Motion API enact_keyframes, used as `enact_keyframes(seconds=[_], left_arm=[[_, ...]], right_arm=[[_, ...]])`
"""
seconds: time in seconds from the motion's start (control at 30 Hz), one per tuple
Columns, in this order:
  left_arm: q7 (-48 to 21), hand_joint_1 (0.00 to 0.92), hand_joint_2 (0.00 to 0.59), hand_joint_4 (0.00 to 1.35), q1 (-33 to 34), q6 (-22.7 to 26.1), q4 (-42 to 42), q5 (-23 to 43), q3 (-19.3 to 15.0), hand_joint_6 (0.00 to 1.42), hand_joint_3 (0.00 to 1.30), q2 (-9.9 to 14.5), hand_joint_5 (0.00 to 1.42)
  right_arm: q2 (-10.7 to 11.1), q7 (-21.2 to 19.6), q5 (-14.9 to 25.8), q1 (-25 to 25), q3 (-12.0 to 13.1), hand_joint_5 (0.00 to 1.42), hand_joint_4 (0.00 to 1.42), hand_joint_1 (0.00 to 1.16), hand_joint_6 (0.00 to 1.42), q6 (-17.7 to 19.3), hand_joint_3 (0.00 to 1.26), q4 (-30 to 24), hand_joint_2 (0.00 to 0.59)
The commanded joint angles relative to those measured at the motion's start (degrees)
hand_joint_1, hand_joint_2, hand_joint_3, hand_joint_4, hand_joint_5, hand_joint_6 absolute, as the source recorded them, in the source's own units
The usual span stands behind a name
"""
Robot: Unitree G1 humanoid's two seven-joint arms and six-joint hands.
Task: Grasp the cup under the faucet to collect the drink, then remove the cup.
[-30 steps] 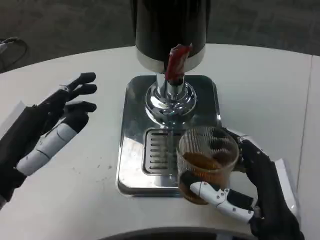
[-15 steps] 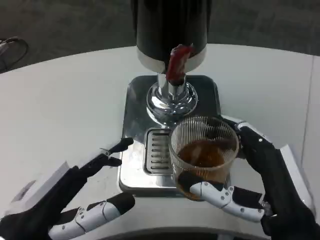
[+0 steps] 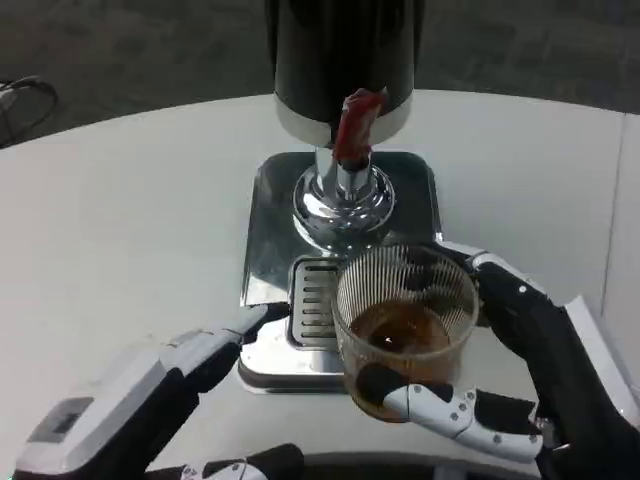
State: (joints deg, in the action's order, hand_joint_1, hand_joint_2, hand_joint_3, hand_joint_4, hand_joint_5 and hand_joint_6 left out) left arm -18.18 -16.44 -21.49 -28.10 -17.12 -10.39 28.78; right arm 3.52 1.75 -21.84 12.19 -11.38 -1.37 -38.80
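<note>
OK, right robot hand (image 3: 500,385) grips the ribbed glass cup (image 3: 405,325), brown drink inside. Cup sits over the front edge of the dispenser's steel drip tray (image 3: 270,215), just front-right of the faucet (image 3: 352,125). Left robot hand (image 3: 175,385) hovers front-left of the tray, fingers apart, holding nothing, above the white worktop (image 3: 120,220).

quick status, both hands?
Left hand: open, holding nothing, beside the tray.
Right hand: holding the cup of brown drink.

Ribbed clear cup (image 3: 405,325), upright, amber drink inside, over the drip tray (image 3: 300,300).
</note>
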Motion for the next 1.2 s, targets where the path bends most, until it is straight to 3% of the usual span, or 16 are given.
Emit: enact_keyframes(seconds=[0.03,0.43,0.7,1.2], left_arm=[[1.9,0.0,0.106,0.02,-1.5,-0.9,-1.9,-2.8,-1.2,0.11,0.1,-0.6,0.12],[2.8,0.0,0.103,0.0,-2.1,-0.7,-4.8,-5.3,-3.8,0.09,0.09,-0.3,0.08],[2.1,0.0,0.1,0.0,-3.2,1.5,-7.9,-10.2,-3.4,0.05,0.04,-0.5,0.01],[2.1,0.0,0.089,0.0,-4.4,2.6,-9.9,-10.8,-3.1,0.02,0.03,-0.7,0.0]], right_arm=[[0.0,0.5,1.8,0.5,0.3,0.86,0.8,0.87,0.44,0.5,0.69,-2.7,0.21],[0.7,1.1,1.7,1.3,-0.5,0.87,0.8,0.87,0.45,0.6,0.71,-3.8,0.21],[1.4,2.2,2.6,2.7,-0.4,0.87,0.82,0.87,0.45,0.6,0.71,-5.0,0.21],[1.7,2.6,2.4,4.3,-0.4,0.87,0.84,0.88,0.46,0.6,0.72,-7.2,0.213]])
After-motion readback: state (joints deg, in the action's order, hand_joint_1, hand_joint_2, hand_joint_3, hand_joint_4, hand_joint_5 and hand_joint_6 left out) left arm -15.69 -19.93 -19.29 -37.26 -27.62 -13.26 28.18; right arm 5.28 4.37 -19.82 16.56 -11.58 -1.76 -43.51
